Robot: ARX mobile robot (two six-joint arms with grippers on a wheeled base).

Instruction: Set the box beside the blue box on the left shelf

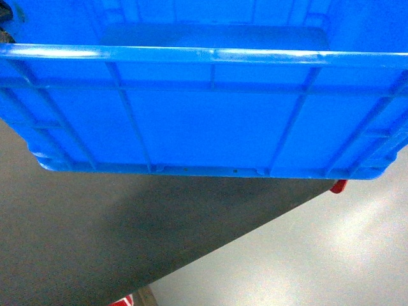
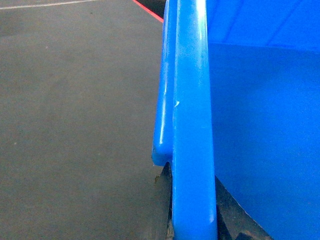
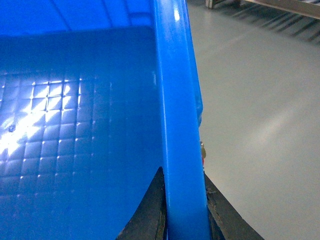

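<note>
The box (image 1: 204, 121), a bright blue ribbed crate, fills the upper half of the head view and hangs above a dark tabletop. Both grippers are hidden from the head view. In the left wrist view, my left gripper (image 2: 192, 181) is shut on the box's thick rim (image 2: 192, 100), one dark finger on each side. In the right wrist view, my right gripper (image 3: 182, 174) is shut on the opposite rim (image 3: 175, 100), beside the box's gridded floor (image 3: 60, 130). A grey metal rack (image 3: 270, 7) shows at the top right edge; I cannot tell whether it is the left shelf. The other blue box is out of view.
Under the box lies a dark tabletop (image 1: 95, 242) with red frame corners (image 1: 338, 185). Pale grey floor (image 1: 306, 255) spreads to the right and below. The left wrist view shows the same dark surface (image 2: 75, 125) with a red edge (image 2: 147, 10).
</note>
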